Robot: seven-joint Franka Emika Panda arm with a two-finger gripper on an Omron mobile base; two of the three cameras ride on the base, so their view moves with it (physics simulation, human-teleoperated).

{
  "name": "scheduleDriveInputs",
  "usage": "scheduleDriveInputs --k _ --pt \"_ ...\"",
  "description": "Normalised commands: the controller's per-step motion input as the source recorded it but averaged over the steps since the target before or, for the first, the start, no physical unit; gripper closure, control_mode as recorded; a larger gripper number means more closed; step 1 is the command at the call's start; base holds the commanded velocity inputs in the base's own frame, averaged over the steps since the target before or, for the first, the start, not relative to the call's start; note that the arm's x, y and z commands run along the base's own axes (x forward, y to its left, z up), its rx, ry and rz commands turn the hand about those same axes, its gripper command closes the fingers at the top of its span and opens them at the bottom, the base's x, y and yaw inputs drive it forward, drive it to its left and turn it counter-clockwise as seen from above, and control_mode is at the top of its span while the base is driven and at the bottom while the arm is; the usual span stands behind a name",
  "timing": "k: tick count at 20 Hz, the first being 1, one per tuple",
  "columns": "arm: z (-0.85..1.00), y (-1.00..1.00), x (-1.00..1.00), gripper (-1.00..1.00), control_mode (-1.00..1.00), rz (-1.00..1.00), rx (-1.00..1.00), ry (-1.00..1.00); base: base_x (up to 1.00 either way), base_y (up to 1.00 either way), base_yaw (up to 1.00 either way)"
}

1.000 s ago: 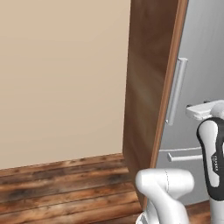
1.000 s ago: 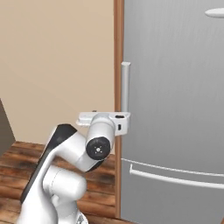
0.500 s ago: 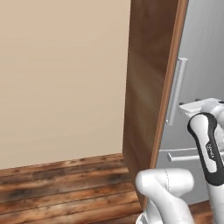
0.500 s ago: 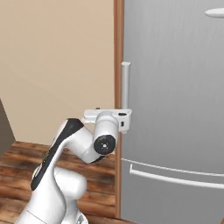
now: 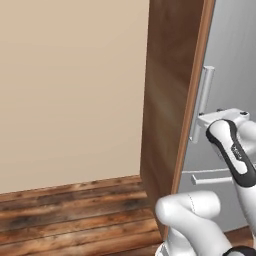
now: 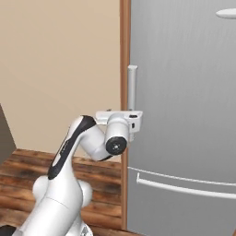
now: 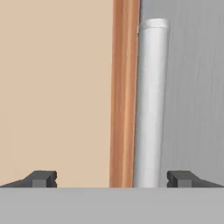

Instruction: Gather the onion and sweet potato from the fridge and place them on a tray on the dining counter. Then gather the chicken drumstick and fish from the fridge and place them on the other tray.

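Your gripper (image 7: 111, 178) is wide open, holding nothing; the fridge (image 7: 192, 87) handle (image 7: 150, 105) stands upright just ahead, between its 2 fingertips (image 7: 43, 178).

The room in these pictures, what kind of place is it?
Probably a home kitchen: a tall silver fridge with a vertical bar handle, set in a wood-brown frame, on a wooden plank floor.

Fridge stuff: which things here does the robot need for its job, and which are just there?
For the job:
- fridge, door shut
- its bar handle
- open pincer, handle between its tips

Just there:
- beige wall
- wooden floor
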Motion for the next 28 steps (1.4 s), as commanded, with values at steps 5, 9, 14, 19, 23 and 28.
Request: scheduleDriveInputs --k 5,9,14,19,23,28 --pt "-0.06 -0.25 0.38 -1.00 -1.00 0.00 0.00 0.00 0.00 0.00 0.00" --pt "-0.11 -0.27 0.37 -1.00 -1.00 0.00 0.00 0.00 0.00 0.00 0.00" --pt "-0.18 -0.12 0.43 -1.00 -1.00 0.00 0.00 0.00 0.00 0.00 0.00" --pt "-0.22 0.00 0.57 -1.00 -1.00 0.00 0.00 0.00 0.00 0.00 0.00" --pt "-0.21 -0.01 0.67 -1.00 -1.00 0.00 0.01 0.00 0.00 0.00 0.00" --pt "-0.26 0.00 0.78 -1.00 -1.00 0.00 0.00 0.00 0.00 0.00 0.00"
